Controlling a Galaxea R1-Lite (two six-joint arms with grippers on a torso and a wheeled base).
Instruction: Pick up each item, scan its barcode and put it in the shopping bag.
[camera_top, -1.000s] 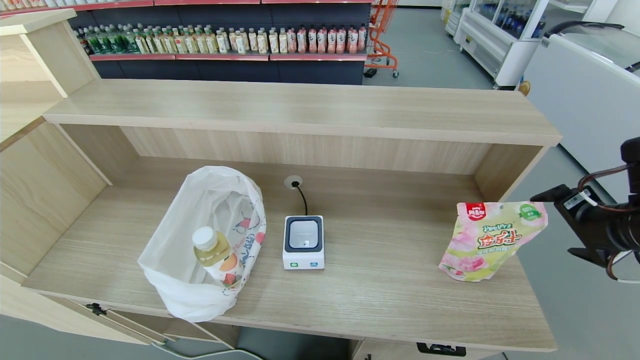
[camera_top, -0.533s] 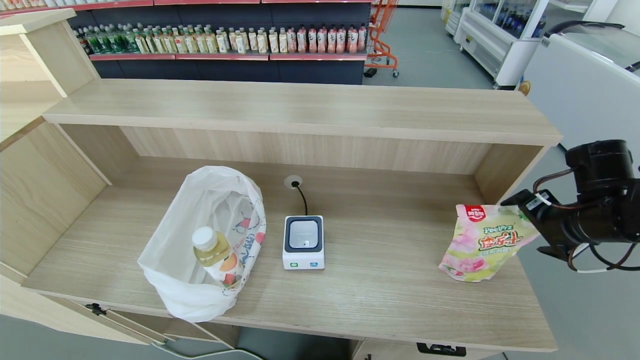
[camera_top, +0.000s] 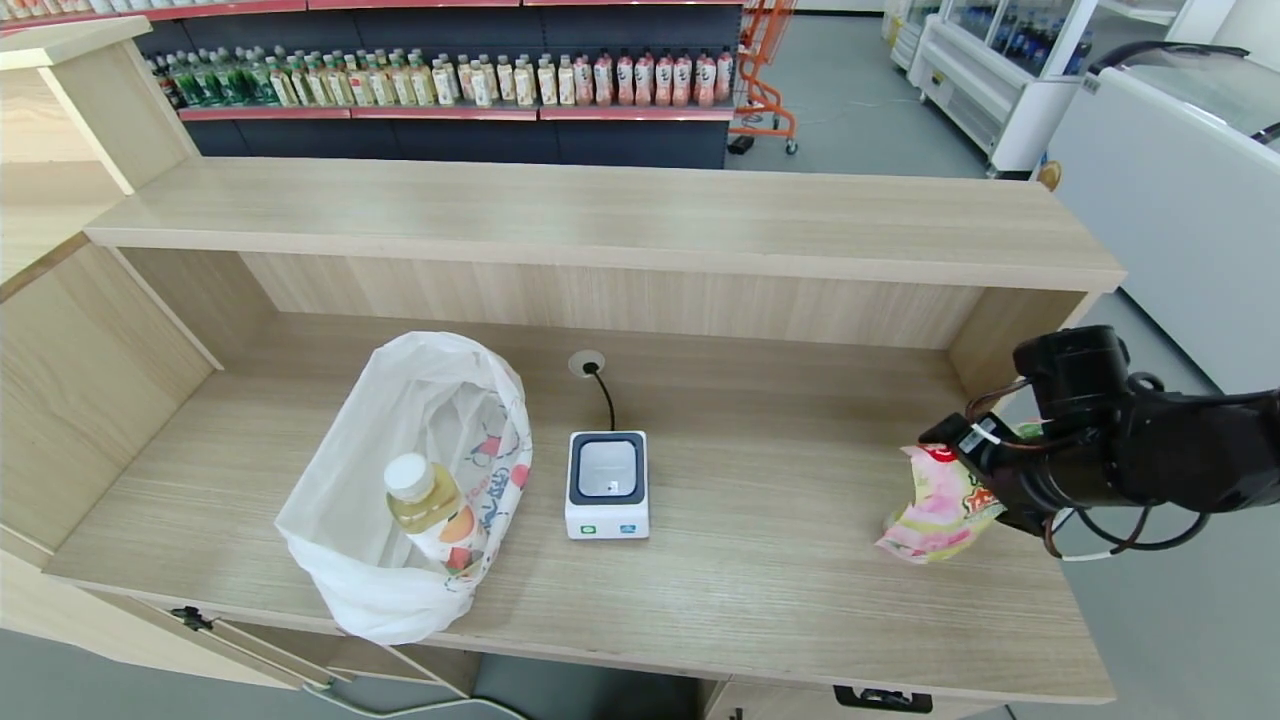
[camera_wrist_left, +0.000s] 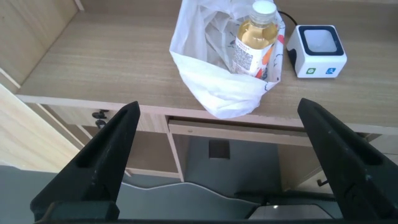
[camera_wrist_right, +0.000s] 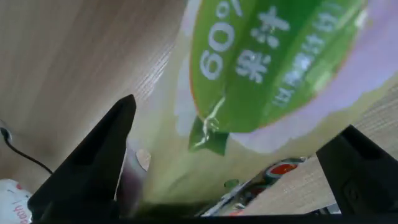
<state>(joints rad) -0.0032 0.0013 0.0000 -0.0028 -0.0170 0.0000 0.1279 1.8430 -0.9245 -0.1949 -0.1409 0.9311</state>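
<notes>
Head view, snack pouch (camera_top: 940, 510): you have it lying at the right edge of the worktop (camera_top: 760, 590), well apart from everything else. It is the one item not yet bagged, so it is your target.
Right gripper (camera_top: 985, 480): it is down over the pouch's upper end. In the right wrist view its fingers stand apart, one on each side of the pouch (camera_wrist_right: 261, 81), not closed on it. I judge that you are set up to pinch the flat film by its edge, since a limp pouch gives little else to grip.
Scanner (camera_top: 607, 485): it sits near the middle of the worktop, window facing up, with its cable (camera_top: 603, 395) running to the hole at the back. You will probably need the pouch's barcode side turned down over that window.
Shopping bag (camera_top: 400, 590): it stands towards the front left of the worktop, just beside the scanner, with its mouth open upward, so the drop after scanning is a short one.
Bottle (camera_top: 430, 510): it is already inside the bag, leaning, cap up. It probably helps hold the thin plastic open.
Left gripper (camera_wrist_left: 219, 107): it is held back off the front edge with its fingers spread wide and nothing between them, looking down on the bag (camera_wrist_left: 217, 93).
Risk: the pouch may fold or slide off the right edge as you close.
</notes>
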